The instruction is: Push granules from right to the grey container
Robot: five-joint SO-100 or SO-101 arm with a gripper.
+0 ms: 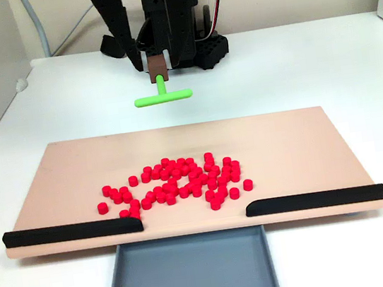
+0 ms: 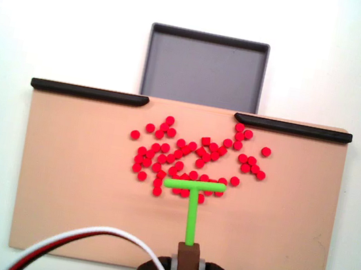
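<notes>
The red granules [image 1: 175, 181] lie scattered over the middle of the beige board [image 1: 306, 145], behind the gap between two black strips. The grey container [image 1: 189, 276] sits empty below that gap at the board's front edge. My gripper [image 1: 157, 64] is shut on the brown handle block of a green T-shaped pusher [image 1: 162, 97]. The pusher seems lifted off the board on the arm's side of the pile. From above, the pusher's crossbar [image 2: 194, 186] overlaps the pile's near edge. The granules [image 2: 194, 157] lie between it and the container [image 2: 204, 69], and my gripper [image 2: 186, 267] is at the bottom.
Black strips [image 1: 72, 232] [image 1: 313, 200] line the board's front edge on either side of the gap. The arm's base [image 1: 199, 46] stands behind the board on a white table. Red and white cables [image 2: 91, 245] loop near the wrist.
</notes>
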